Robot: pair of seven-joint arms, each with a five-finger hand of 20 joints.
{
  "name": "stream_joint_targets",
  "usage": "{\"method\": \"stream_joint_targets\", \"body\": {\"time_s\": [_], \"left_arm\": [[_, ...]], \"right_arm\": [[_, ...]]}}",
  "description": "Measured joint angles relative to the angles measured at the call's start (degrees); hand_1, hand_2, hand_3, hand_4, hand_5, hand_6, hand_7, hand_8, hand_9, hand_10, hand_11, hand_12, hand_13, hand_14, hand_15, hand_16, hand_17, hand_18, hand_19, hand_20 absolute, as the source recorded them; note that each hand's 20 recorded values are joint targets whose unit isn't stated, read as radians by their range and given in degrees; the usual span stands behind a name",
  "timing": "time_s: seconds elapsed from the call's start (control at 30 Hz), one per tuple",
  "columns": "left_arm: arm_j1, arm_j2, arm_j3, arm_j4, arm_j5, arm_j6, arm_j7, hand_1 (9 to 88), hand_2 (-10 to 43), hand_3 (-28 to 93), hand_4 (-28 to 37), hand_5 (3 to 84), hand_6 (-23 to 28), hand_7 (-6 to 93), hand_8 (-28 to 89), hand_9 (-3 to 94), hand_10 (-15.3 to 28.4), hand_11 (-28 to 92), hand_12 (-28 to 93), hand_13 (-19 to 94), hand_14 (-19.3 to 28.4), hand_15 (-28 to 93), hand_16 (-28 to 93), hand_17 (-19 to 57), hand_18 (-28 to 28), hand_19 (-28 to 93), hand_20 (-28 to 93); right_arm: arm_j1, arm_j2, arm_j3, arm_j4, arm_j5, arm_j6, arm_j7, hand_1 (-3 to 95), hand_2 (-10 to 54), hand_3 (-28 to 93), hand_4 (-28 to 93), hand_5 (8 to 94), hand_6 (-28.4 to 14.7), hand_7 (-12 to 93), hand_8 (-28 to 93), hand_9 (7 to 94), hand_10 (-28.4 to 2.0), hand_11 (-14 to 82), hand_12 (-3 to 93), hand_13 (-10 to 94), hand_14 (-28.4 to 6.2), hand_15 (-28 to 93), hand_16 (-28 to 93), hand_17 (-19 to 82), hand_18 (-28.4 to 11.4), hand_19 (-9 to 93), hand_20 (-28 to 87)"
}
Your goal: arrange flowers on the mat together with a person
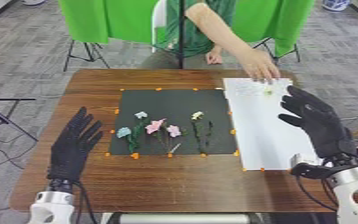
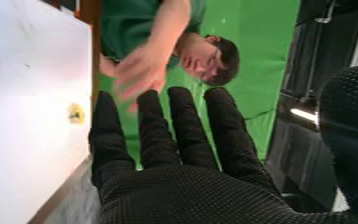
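Flowers, head view: on mat, spaced likely for display.
Left hand: fingers apart, empty.
Right hand: likewise, near sheet, likely for pickup.
Person's hand: above sheet.
Yellow flower, right wrist view: on sheet, likely for taking.

Lab-like, with green backdrop

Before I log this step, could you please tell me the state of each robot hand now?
Left hand: open, empty.
Right hand: open, empty.
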Motion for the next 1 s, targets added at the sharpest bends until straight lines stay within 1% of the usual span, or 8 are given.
{"method": "stream_joint_targets", "body": {"time_s": [0.1,0.17,0.23,0.5,0.67,0.9,1.0], "left_arm": [[-0.4,0.02,0.62,0.32,0.0,-0.17,-0.34,25.6,-5.2,68,-28.3,25.9,2.9,13.3,-9,18.3,9.0,14,15,17,12.5,16,6,-11.9,22.1,38,7],[-0.7,0.02,1.11,0.56,0.0,-0.4,-0.44,25.7,-5.2,68,-28.3,26.0,2.9,13.3,-9,18.3,9.0,14,15,17,12.5,16,6,-11.8,21.8,38,8],[-0.8,0.02,1.42,0.6,0.0,-0.48,-0.44,25.9,-5.3,68,-28.3,26.1,3.0,13.3,-9,18.5,9.1,14,15,17,12.4,16,6,-11.8,21.6,38,8],[-0.7,0.07,1.14,0.58,0.0,-0.47,-0.43,26.1,-4.9,68,-28.3,26.7,3.2,13.3,-9,18.5,9.2,14,15,17,12.2,15,6,-11.6,21.4,38,8],[-0.4,0.04,0.75,0.54,0.0,-0.47,-0.42,26.4,-5.0,68,-28.3,26.6,3.1,13.3,-9,18.5,9.1,14,15,17,12.2,15,7,-11.6,21.4,38,9],[-0.6,0.02,0.73,0.58,0.1,-0.87,-0.45,26.6,-4.9,68,-28.3,26.4,3.0,13.3,-9,18.2,9.1,14,15,17,12.3,15,7,-11.6,21.4,38,9],[-0.9,-0.3,0.88,0.6,0.1,-1.06,-0.55,26.7,-4.8,67,-28.3,26.4,3.0,13.3,-9,18.2,9.1,14,15,17,12.3,15,7,-11.6,21.4,38,9]], "right_arm": [[0.8,0.3,-2.3,0.5,0.0,0.7,-0.3,15.9,-3.2,84,-24,30.6,-6.2,12,-8,28.0,-13.3,6.8,24.7,21,-11.2,-1,41,1,-19.8,35,23],[1.1,0.1,-2.3,0.5,0.1,0.6,-0.6,15.8,-3.1,84,-24,30.6,-6.2,12,-8,28.0,-13.4,6.6,24.6,21,-11.2,-2,42,1,-19.8,35,23],[1.0,-0.3,-1.6,0.5,0.2,0.3,-0.8,15.8,-3.1,84,-24,30.6,-6.3,12,-8,28.0,-13.4,6.6,24.6,21,-11.2,-2,42,1,-19.8,35,23],[1.1,0.1,-2.1,0.5,0.3,1.1,-0.8,15.9,-3.0,84,-24,30.5,-6.2,12,-8,28.1,-13.6,6.7,24.6,22,-11.3,-2,42,1,-19.9,36,23],[2.1,0.3,-2.9,0.6,0.2,1.2,-0.8,16.0,-3.0,84,-24,30.3,-5.5,12,-8,28.3,-11.8,6.5,24.6,22,-11.4,-2,42,1,-19.9,36,23],[2.3,0.3,-3.0,0.6,0.1,1.2,-0.8,16.3,-3.0,84,-24,30.1,-5.4,12,-8,28.3,-12.4,6.3,24.8,22,-11.5,-2,42,1,-20.1,36,24],[2.3,0.3,-2.8,0.5,0.2,1.2,-0.6,16.1,-3.1,84,-24,30.0,-5.5,12,-8,28.3,-12.7,6.2,24.7,22,-11.4,-2,42,1,-20.1,36,24]]}}
